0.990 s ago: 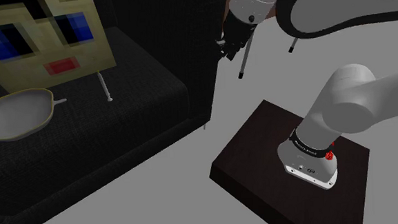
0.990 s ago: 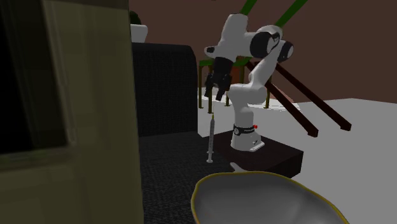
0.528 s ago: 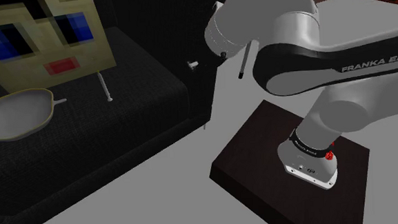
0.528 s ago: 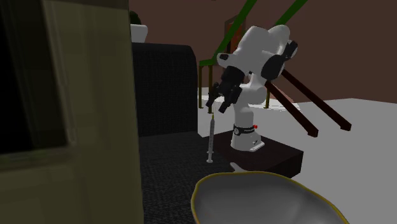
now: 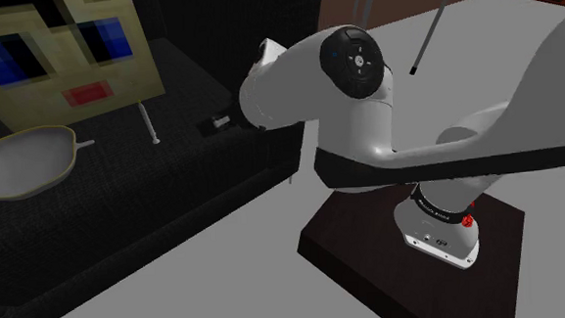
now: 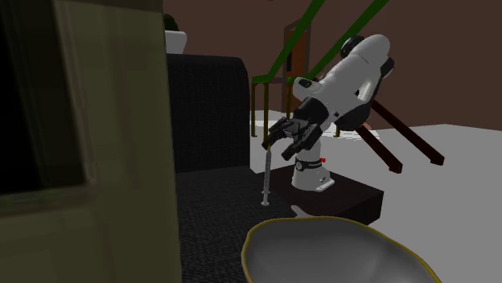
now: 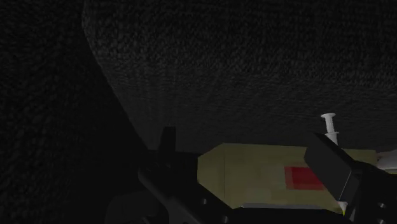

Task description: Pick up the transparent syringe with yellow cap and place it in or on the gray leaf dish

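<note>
Yellow box (image 5: 134,52) near syringe (image 5: 149,122); open couch seat (image 5: 174,177) toward dish (image 5: 21,164).

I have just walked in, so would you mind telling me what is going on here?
A white Franka arm is reaching over a black fabric sofa toward a slim pale syringe that stands on the seat, not yet picked up. The all-black gripper hangs close to the syringe with its fingers apart, holding nothing. The grey leaf-shaped dish with a yellowish rim sits empty on the same seat, beyond the syringe.
</note>
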Available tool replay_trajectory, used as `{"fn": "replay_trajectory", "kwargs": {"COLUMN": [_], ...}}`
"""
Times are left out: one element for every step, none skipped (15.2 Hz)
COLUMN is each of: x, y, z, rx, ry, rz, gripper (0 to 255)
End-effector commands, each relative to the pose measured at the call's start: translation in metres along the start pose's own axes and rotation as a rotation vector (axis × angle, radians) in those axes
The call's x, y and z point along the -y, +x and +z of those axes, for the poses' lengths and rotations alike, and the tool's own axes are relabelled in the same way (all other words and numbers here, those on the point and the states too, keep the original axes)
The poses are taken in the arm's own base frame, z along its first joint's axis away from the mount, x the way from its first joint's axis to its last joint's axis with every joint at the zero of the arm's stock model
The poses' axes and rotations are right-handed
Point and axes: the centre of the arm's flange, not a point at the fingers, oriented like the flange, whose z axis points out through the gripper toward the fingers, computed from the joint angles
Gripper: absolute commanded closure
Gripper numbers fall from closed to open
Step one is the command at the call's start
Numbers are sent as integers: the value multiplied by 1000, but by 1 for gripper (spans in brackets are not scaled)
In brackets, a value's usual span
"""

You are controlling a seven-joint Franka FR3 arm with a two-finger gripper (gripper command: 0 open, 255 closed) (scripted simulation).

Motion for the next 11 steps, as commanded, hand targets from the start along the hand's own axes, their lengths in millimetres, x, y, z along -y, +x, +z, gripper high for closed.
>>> {"fn": "replay_trajectory", "kwargs": {"x": [23,35,47,58,70,81,93,104,116,125,125], "y": [-7,-9,-11,-12,-14,-15,-16,-16,-17,-17,-15], "z": [16,22,27,33,39,45,52,58,64,69,74], "rx": [-68,-104,-140,-176,-211,-247,-283,-319,-355,-383,-383], "ry": [3,3,2,2,2,2,2,2,2,2,2], "rz": [2,3,4,5,6,7,7,8,9,10,10], "gripper": [0,0,0,0,0,0,0,0,0,0,0]}}
